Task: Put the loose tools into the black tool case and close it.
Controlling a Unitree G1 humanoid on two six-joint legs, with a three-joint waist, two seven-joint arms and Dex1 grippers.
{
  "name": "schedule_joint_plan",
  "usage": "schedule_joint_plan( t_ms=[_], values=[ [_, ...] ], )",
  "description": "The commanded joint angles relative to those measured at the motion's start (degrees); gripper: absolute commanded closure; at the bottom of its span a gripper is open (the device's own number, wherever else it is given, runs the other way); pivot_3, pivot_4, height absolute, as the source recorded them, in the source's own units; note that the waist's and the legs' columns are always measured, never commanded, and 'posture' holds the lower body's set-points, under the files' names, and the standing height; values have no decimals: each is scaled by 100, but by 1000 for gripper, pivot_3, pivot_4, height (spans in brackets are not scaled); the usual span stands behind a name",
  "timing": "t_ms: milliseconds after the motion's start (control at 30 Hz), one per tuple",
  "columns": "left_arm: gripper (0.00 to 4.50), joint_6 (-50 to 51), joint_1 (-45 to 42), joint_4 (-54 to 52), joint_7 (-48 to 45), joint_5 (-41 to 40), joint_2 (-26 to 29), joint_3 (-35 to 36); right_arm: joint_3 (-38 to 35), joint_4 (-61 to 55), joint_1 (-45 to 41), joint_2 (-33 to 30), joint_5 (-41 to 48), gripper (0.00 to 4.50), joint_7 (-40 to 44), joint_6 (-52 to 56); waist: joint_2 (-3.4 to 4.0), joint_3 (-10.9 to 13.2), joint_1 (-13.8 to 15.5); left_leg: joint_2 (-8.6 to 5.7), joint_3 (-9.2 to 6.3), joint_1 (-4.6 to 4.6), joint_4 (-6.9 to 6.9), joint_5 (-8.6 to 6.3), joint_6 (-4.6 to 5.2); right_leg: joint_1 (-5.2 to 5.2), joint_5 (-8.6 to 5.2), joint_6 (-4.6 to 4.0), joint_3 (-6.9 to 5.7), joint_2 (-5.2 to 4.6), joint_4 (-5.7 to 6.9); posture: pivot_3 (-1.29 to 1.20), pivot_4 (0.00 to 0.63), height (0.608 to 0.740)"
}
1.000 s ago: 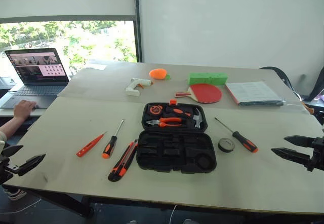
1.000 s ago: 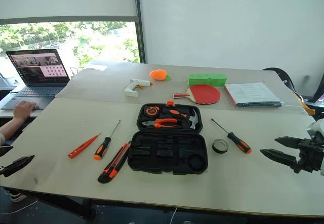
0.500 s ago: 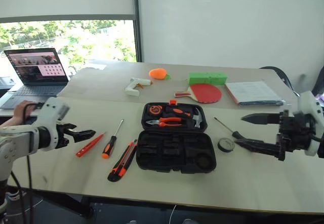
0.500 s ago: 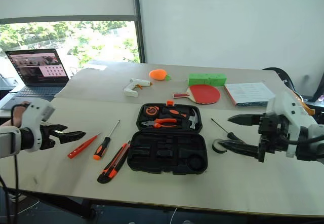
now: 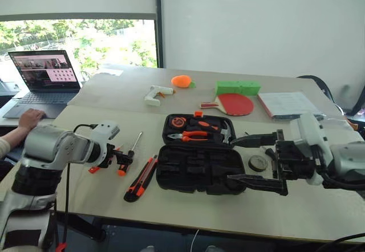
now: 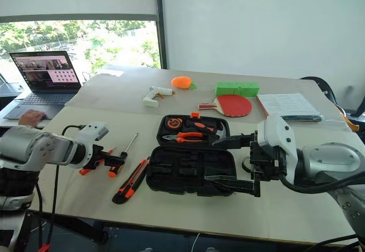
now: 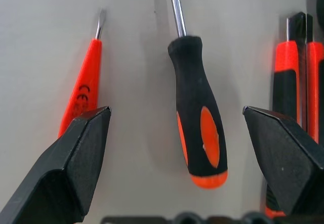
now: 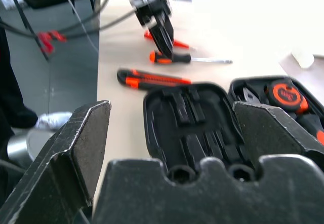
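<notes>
The pale beige worktop (image 5: 296, 206) carries one black moulded plastic tool case (image 5: 198, 155), lying open near the middle. Its far half already seats pliers, a tape measure and a hammer; the recesses of its near half are empty.

The right hand (image 5: 255, 161), its two black fingers spread wide and holding nothing, hovers over the case's right edge. The likeliest mishap here is one of those long fingers catching the rim and shoving the case sideways, or tipping the hinged half shut before anything is loaded.

The left hand (image 7: 177, 158) is also wide open and empty, its fingers straddling one black-and-orange-handled screwdriver (image 7: 198, 127) just left of the case. The slim all-orange screwdriver (image 7: 83, 92) lies right at one fingertip and the black-and-orange utility knife (image 7: 298, 87) close by the other, so closing could pinch a neighbour as well, or flick it across the worktop. The round handle may also roll out of the pinch.

Right of the case sits one small dark tape roll (image 5: 258, 162); a second black-and-orange screwdriver beside it is largely hidden behind the right hand, which could sweep either one away.

Count: one case, three screwdrivers, one knife, one tape roll.
</notes>
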Motion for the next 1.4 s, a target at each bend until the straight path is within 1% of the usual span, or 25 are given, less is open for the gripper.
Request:
schedule_joint_plan(
  t_ms=[33,67,100,133,200,267,300,333,367,467,600,700,800,867,900,967,1000,1033,1100,1167,1267,1333,1400],
  values=[
    [8,15,-171,120,-66,118,-61,-216,6,-236,22,102,30,0,-219,-150,0,0,-11,0,0,0,0,0,0,-1,0,0,-1,1,0,0,150,736],
    [8,28,-155,131,-94,85,-86,-259,17,-268,24,135,54,0,-267,-152,0,0,-20,0,-1,0,0,0,0,-2,0,0,0,1,1,0,150,736],
    [264,33,-122,144,-102,32,-105,-295,22,-295,18,157,83,0,-309,-150,0,0,-26,1,-1,0,0,0,0,-3,0,-1,0,2,1,0,150,736],
    [429,33,-94,138,-114,3,-106,-335,24,-312,11,169,103,0,-337,-148,1,0,-26,3,0,0,0,0,0,-3,1,-2,0,3,2,0,150,736],
    [993,33,-43,114,-109,13,-97,-400,25,-326,3,172,124,0,-368,-144,1,0,-19,2,-1,2,0,1,0,-2,1,-2,1,3,5,0,150,736],
    [1743,33,43,165,-92,14,-95,-399,9,-309,13,136,92,0,-356,-161,1,0,-13,1,-2,2,1,1,0,0,1,-2,0,2,5,0,150,736],
    [1957,33,82,175,-83,21,-99,-389,2,-295,24,116,61,0,-335,-175,1,0,-12,0,-2,2,2,1,-1,1,1,-1,0,0,5,0,150,736],
    [2429,33,107,180,-74,29,-98,-385,-4,-279,30,105,41,0,-317,-187,1,-1,-12,0,-2,2,3,1,-1,2,1,-1,0,0,5,0,150,736],
    [2682,33,123,184,-59,31,-109,-368,-14,-262,36,97,33,0,-301,-194,1,-1,-11,-1,-2,2,3,1,-1,2,1,-1,0,0,4,0,150,736],
    [3649,33,106,356,111,65,-343,-22,-28,-202,30,71,1,0,-262,-212,2,-1,-10,0,-3,3,3,1,0,3,1,-1,0,0,5,0,150,736],
    [3664,33,-179,601,289,227,-617,547,-17,-151,0,53,0,0,-259,-211,6,-3,22,-3,-5,6,9,2,0,7,2,1,-2,-1,8,0,150,736],
    [3664,-378,-844,777,-135,218,-444,475,-30,-65,-87,106,87,0,-375,-161,-8,4,37,-3,-7,-1,19,7,-4,3,11,2,-4,2,11,0,150,736],
    [3664,-1325,-1412,904,-882,527,-48,-291,-45,-16,-117,116,142,0,-436,-141,-28,16,40,-2,-8,-12,20,15,-13,-5,19,1,-7,4,6,0,150,736],
    [3664,-2596,-1775,996,-1795,1032,219,-1002,-68,6,-90,82,137,0,-430,-139,-26,15,41,-2,-8,-13,20,15,-13,-3,20,2,-7,4,1,0,150,736],
    [3664,-3263,-1938,1059,-2395,1260,313,-1348,-95,32,-49,59,103,0,-413,-147,-24,14,44,-5,-5,-15,16,15,-13,-5,20,2,-6,2,-5,0,150,736],
    [3664,-4411,-2196,1208,-3522,1693,413,-1965,-152,101,46,31,13,0,-393,-168,-23,14,60,-6,14,-16,11,15,-13,-4,19,2,-6,2,-10,0,150,736],
    [3664,-4831,-2290,1305,-3929,1881,424,-2175,-174,130,82,23,-20,0,-390,-177,-23,14,68,-6,24,-17,11,15,-13,-4,19,2,-7,2,-10,0,150,736],
    [3664,-5374,-2407,1450,-4329,2116,353,-2404,-206,158,133,25,-51,0,-404,-181,-23,14,74,-6,40,-18,11,15,-13,-5,19,1,-7,2,-12,0,150,736],
    [3664,-5994,-2583,1770,-4782,2444,179,-2651,-252,181,195,39,-60,0,-434,-176,-24,14,91,-4,44,-22,13,15,-13,-6,19,1,-7,3,-11,0,150,736],
    [3664,-6494,-2899,2373,-4941,2824,-500,-3014,-336,178,365,66,-134,0,-508,-177,-24,14,110,-2,45,-29,21,15,-11,-9,19,1,-7,7,-10,0,150,736],
    [3664,-6891,-3099,2998,-5127,3216,-1252,-3280,-437,128,592,93,-231,0,-652,-169,-24,15,178,-4,38,-49,52,14,-3,-8,22,9,-19,8,-10,0,150,736],
    [3664,-7037,-3151,3262,-5160,3411,-1610,-3318,-506,98,747,95,-325,0,-745,-156,-24,15,156,-4,39,-61,80,-1,21,-6,22,19,-16,7,-9,0,150,736],
    [3664,-6997,-3156,3425,-5135,3566,-1953,-3356,-608,63,990,52,-524,0,-828,-161,-24,15,105,-5,38,-76,88,-3,25,-16,28,29,-10,4,-13,0,150,736]
  ],
)
